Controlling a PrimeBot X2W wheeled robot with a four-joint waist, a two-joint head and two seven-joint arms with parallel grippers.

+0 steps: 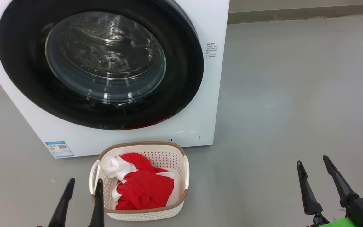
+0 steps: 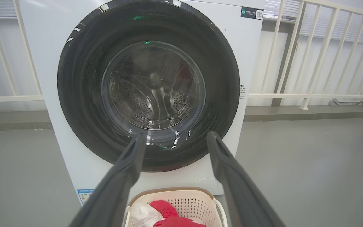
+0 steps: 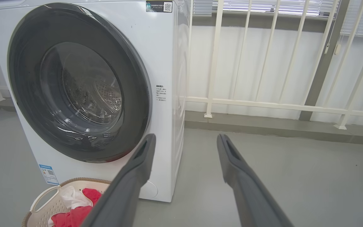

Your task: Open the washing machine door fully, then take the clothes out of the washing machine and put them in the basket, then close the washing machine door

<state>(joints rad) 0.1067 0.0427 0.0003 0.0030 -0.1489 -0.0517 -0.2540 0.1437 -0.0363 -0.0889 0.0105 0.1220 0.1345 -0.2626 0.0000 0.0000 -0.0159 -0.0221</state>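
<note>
clothes (image 1: 140, 186), red with white parts, lie bunched in the cream basket (image 1: 143, 145), which stands on the grey floor (image 1: 279, 94) just in front of the washing machine (image 1: 213, 19). the washing machine door (image 1: 20, 72) appears shut flush against the front. through its glass the steel drum (image 1: 106, 47) looks empty, though reflections hide part of it. judged from that, all three steps look done: nothing seems left to take out, and the door needs no further push. the next move, if any, calls only for checking that the door is latched, which the views cannot confirm, and for keeping both arms clear of the basket. left gripper (image 1: 85, 180) hovers well above basket height, pointing level at the machine's door, with its fingers spread wide, holding nothing and touching nothing. right gripper (image 1: 312, 159) hangs well off to the right over bare floor, likewise spread wide and empty.
</note>
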